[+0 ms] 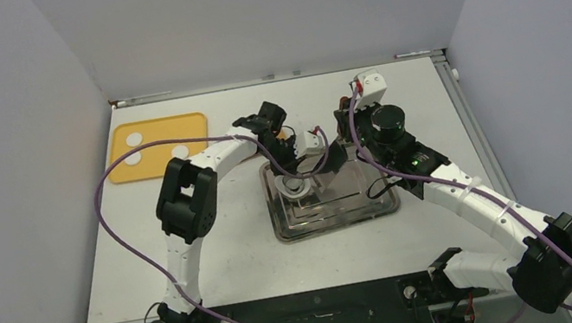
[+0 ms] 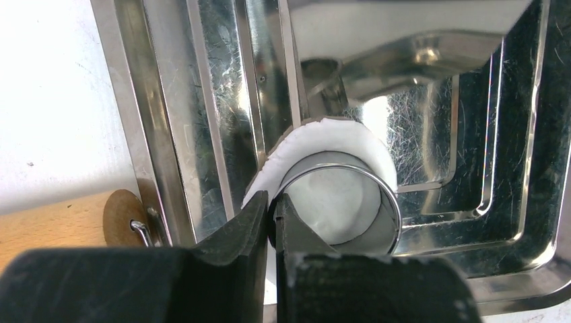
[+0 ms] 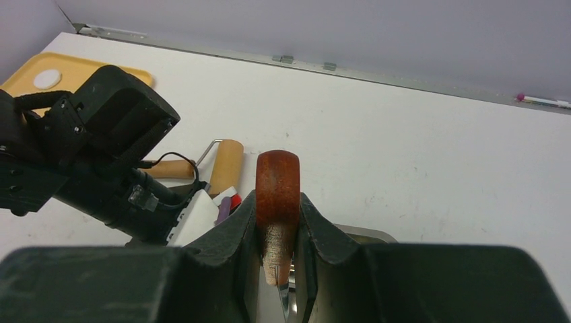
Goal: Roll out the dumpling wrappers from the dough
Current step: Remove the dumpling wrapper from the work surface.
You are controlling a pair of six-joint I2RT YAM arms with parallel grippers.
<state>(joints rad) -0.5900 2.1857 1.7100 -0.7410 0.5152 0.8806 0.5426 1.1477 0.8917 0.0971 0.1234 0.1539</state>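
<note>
A thin white dumpling wrapper (image 2: 357,138) lies in the metal tray (image 2: 202,101). A shiny metal ring (image 2: 392,202) stands on it, and white sheet sticks out around the ring. My left gripper (image 2: 273,202) is shut on the ring's near wall; it also shows in the top view (image 1: 297,182). My right gripper (image 3: 277,210) is shut on a reddish-brown wooden handle (image 3: 277,175) with a metal blade (image 2: 404,33) that hangs over the tray to the right of the ring. White dough lumps (image 1: 135,138) sit on the yellow tray (image 1: 189,125) at the far left.
A wooden roller (image 3: 225,165) lies on the table just behind the metal tray (image 1: 386,202), beside the left wrist, and shows in the left wrist view (image 2: 60,222). The yellow tray (image 3: 81,67) holds a dough lump (image 3: 47,79). Walls close in the table's back and sides.
</note>
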